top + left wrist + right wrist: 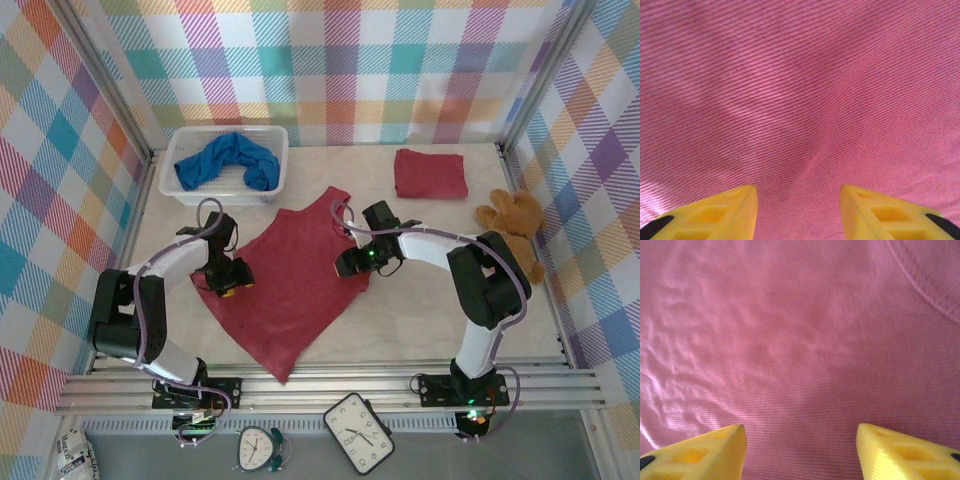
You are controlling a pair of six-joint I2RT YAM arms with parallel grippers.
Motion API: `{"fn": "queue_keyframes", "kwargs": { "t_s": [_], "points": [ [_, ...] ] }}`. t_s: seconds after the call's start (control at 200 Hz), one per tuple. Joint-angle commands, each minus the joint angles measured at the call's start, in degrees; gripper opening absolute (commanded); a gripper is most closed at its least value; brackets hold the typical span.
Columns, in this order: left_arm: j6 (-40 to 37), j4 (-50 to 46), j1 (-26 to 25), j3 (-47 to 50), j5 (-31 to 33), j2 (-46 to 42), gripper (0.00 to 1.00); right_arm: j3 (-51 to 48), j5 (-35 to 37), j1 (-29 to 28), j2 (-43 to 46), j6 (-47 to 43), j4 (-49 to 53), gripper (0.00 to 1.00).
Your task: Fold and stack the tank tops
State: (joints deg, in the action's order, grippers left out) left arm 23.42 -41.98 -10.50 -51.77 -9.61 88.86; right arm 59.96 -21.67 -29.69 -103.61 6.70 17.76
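Bare table (420, 320) front right; 2 obstacles: basket (225, 196) (far left), teddy bear (515, 225) right.

- You run a staged robot test cell: plaid cloth walls (330, 60) stand inside an aluminium frame (330, 385).
- Your left arm (165, 265) and right arm (470, 270) are bolted at the near edge of the table (420, 320).

Table (420, 320): red tops (285, 290), basket (180, 192), bear (515, 225)

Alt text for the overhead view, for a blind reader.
A dark red tank top lies spread on the table, the left gripper at its left edge, the right gripper at its right. Also there: a folded red top, a blue top in a white basket, a teddy bear.
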Motion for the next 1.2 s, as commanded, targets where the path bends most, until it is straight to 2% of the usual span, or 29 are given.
{"fn": "queue_keyframes", "kwargs": {
  "t_s": [0.0,0.255,0.445,0.555,0.675,0.79,0.935,1.055,1.13,1.195],
  "points": [
    [-0.3,1.9,-1.0,0.4,-0.4,2.3,0.47,-3.5,1.7,-0.3,1.8,4.1,0.5,0.6],
    [-2.7,1.2,-6.2,-4.1,-0.5,6.2,0.49,-15.8,11.2,-0.2,11.0,17.0,2.9,0.62],
    [-4.4,0.4,-10.8,-8.9,-3.4,11.4,0.51,-23.9,12.6,0.1,19.9,27.6,5.3,0.63],
    [-4.5,0.2,-11.6,-10.7,-4.5,12.6,0.51,-28.5,14.2,0.1,26.5,35.1,7.8,0.63],
    [-6.3,-1.6,-11.7,-13.8,-4.1,12.4,0.51,-29.3,18.6,0.1,31.4,37.9,12.9,0.64],
    [-10.5,-7.0,-11.5,-18.4,2.0,11.8,0.52,-26.3,20.8,0.3,35.4,33.3,14.0,0.69],
    [-21.6,-11.8,-10.9,-22.9,9.4,11.1,0.52,-20.1,21.8,0.4,37.3,19.2,10.7,0.79],
    [-32.8,-12.2,-8.6,-24.8,10.6,10.2,0.5,-15.6,18.0,1.4,33.4,1.4,4.3,0.81],
    [-39.0,-12.3,-7.7,-25.9,11.6,11.2,0.49,-13.0,16.4,2.0,30.1,-5.3,1.6,0.83],
    [-43.3,-13.4,-6.7,-27.6,11.9,13.1,0.49,-10.1,11.7,3.4,26.5,-11.7,0.1,0.82]
  ]
}}
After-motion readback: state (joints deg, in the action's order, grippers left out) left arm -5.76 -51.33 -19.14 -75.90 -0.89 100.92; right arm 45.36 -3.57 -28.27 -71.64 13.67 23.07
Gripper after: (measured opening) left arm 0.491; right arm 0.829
